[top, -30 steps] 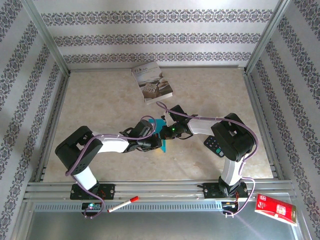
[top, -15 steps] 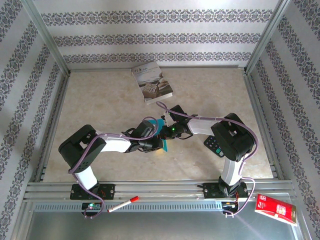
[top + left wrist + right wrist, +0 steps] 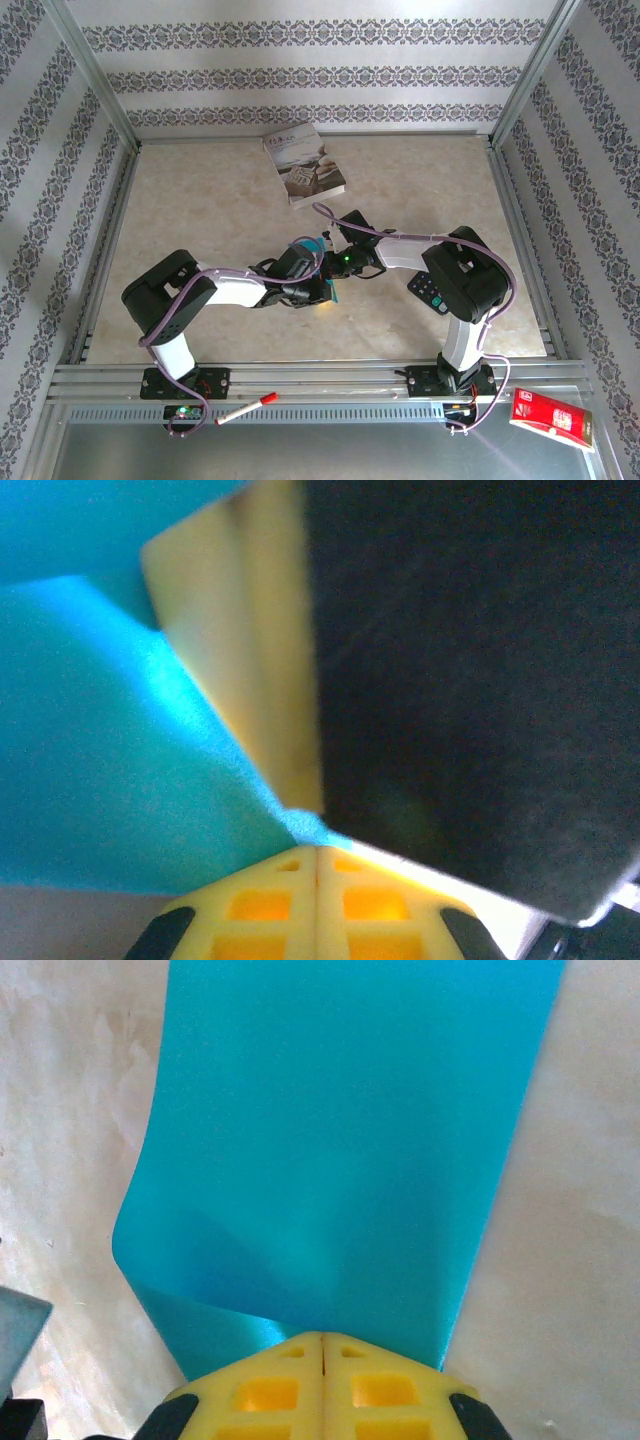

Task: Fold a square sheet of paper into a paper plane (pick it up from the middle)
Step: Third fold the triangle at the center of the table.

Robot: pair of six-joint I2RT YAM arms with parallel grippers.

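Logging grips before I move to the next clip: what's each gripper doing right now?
Left gripper: closed, pinching the teal paper sheet.
Right gripper: closed, pinching the same sheet.

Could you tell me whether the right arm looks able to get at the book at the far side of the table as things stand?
Probably not yet: the table towards the book lies free, but the right fingers are shut on the teal paper sheet, which the left fingers also pinch.
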